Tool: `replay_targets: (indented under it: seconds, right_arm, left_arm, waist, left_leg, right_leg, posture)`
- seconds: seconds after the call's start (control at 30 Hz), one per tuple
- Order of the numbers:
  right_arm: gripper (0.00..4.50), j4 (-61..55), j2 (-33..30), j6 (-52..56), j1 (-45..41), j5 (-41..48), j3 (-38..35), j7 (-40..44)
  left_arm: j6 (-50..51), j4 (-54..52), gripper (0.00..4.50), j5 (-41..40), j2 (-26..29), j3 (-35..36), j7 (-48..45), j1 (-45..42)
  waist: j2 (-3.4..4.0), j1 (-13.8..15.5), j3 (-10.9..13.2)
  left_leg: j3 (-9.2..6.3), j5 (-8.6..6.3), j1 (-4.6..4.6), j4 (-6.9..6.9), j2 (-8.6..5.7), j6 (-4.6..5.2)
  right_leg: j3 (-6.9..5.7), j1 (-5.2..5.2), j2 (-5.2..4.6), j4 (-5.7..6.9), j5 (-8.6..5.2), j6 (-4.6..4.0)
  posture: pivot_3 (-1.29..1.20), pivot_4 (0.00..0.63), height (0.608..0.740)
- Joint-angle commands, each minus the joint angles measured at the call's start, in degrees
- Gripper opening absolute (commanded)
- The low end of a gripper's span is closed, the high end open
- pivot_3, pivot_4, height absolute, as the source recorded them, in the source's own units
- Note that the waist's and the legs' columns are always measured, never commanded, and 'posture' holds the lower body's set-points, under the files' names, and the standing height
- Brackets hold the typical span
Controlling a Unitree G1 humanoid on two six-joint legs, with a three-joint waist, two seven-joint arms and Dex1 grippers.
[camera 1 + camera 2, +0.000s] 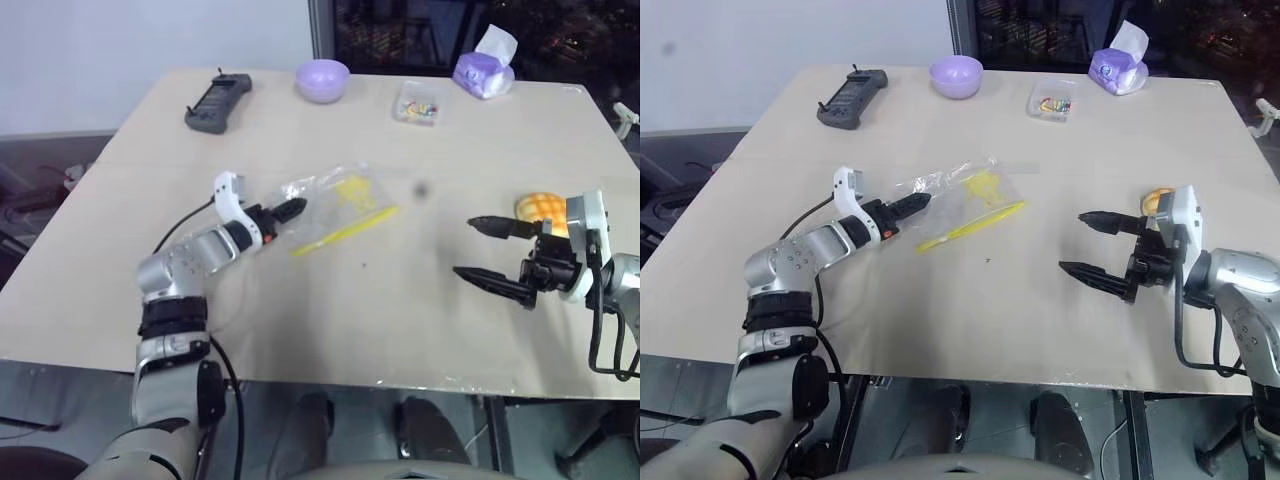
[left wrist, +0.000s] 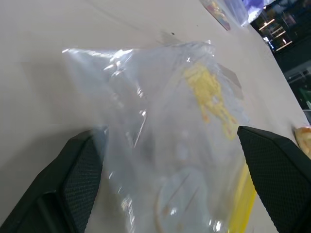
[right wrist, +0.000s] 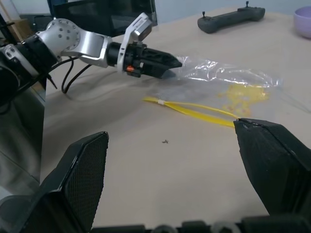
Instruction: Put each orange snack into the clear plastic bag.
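Beige table (image 1: 400,330), both arms' fingers spread, empty; left fingers (image 2: 277,170) flanking clear plastic bag (image 1: 335,205).

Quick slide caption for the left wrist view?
Open left gripper straddling the clear plastic bag on the table.

We see the clear plastic bag (image 1: 335,205) lying flat mid-table, yellow zip strip along its five-o'clock edge; the orange snack (image 1: 540,208), crosshatched, sits well apart at three o'clock.

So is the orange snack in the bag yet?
No. The orange snack lies on the table by the right gripper; the clear plastic bag lies flat, empty.
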Motion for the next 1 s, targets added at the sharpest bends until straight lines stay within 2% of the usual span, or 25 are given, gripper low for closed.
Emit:
replay_targets:
  seconds: [0.03, 0.2, 0.27, 0.3, 0.47, 0.6, 0.67, 0.8, 1.0]
  right_arm:
    - [4.50, -2.5, 0.0, -1.1, 0.9, 0.6, -2.1, -1.1]
    - [4.50, -3.1, 0.2, -1.6, 2.2, 0.6, -2.0, -1.9]
    - [4.50, -3.1, 0.3, -1.8, 2.2, 0.5, -1.7, -2.2]
    - [4.50, -3.0, 0.4, -1.9, 2.1, 0.4, -1.6, -2.3]
    - [4.50, -1.4, 1.1, -4.0, -0.2, -4.6, 2.2, -4.6]
    - [4.50, 3.5, 3.1, -9.2, -4.1, -18.4, 12.0, -10.0]
    - [4.50, 6.4, 4.9, -12.1, -6.1, -23.5, 15.3, -12.4]
    - [4.50, 20.2, 8.5, -25.6, -13.4, -41.6, 23.0, -23.1]
    - [4.50, 39.1, 13.1, -38.8, -23.6, -51.4, 27.3, -30.2]
  left_arm:
    - [0.8, 4.5, 3.72, 1.4, -0.8, -1.1, -0.9, -0.4]
    - [2.6, 4.6, 1.33, 0.2, -1.0, 0.2, -1.7, -0.3]
    - [4.1, 4.6, 0.19, -1.0, -1.7, 2.1, -0.7, -0.6]
    - [5.1, 4.9, 0.04, -1.7, -2.1, 3.4, 0.3, -0.9]
    - [17.4, -1.1, 0.04, -13.6, -9.6, 16.6, 13.0, -0.6]
    - [22.0, -4.3, 0.04, -27.6, -18.2, 29.9, 31.3, -2.9]
    - [22.0, -5.9, 0.04, -33.2, -20.9, 32.8, 38.9, -3.5]
    - [20.9, -11.9, 0.04, -44.9, -25.1, 31.4, 51.7, -2.2]
    - [16.2, -14.3, 0.04, -55.0, -24.3, 25.3, 60.5, 1.5]
  waist:
    - [0.00, 0.0, 0.0]
    - [-0.01, 0.0, 0.0]
    - [-0.01, 0.0, 0.0]
    - [-0.01, 0.0, 0.0]
    - [-0.01, -0.2, 0.0]
    - [-0.06, 0.0, 0.0]
    - [-0.11, -0.1, 0.0]
    - [-0.18, -0.4, 0.0]
    - [-0.18, -0.3, 0.0]
  left_leg:
    - [-0.01, 0.00, -0.01, 0.00, 0.00, 0.00]
    - [-0.01, 0.00, -0.05, 0.00, -0.01, 0.00]
    - [-0.01, 0.00, -0.05, 0.00, -0.01, 0.00]
    - [-0.01, 0.00, -0.04, 0.00, -0.01, 0.00]
    - [0.00, 0.00, -0.03, 0.00, 0.00, 0.01]
    - [-0.07, 0.00, -0.08, 0.12, -0.02, -0.01]
    - [-0.07, 0.04, -0.08, 0.16, 0.00, -0.07]
    - [0.00, 0.14, -0.10, 0.19, -0.01, -0.25]
    - [0.09, 0.16, -0.06, 0.21, 0.02, -0.29]
  right_leg:
    - [-0.01, 0.00, 0.00, 0.00, 0.00, 0.00]
    - [-0.01, -0.01, -0.02, -0.02, 0.00, 0.00]
    - [-0.01, -0.01, -0.01, -0.02, 0.00, 0.00]
    - [-0.01, -0.02, -0.01, -0.02, 0.00, 0.00]
    - [0.01, -0.02, -0.03, -0.01, 0.00, 0.01]
    - [-0.05, -0.01, -0.09, 0.00, 0.00, 0.02]
    - [-0.04, -0.02, -0.09, 0.01, 0.00, 0.02]
    - [0.02, -0.04, -0.09, 0.04, 0.00, 0.02]
    - [0.13, -0.07, -0.03, 0.02, 0.01, 0.02]
  posture:
    - [0.00, 0.150, 0.740]
    - [0.00, 0.150, 0.740]
    - [0.00, 0.150, 0.740]
    - [0.00, 0.150, 0.740]
    - [0.00, 0.150, 0.740]
    - [0.00, 0.150, 0.740]
    - [0.00, 0.150, 0.740]
    - [0.00, 0.150, 0.740]
    - [0.00, 0.150, 0.740]
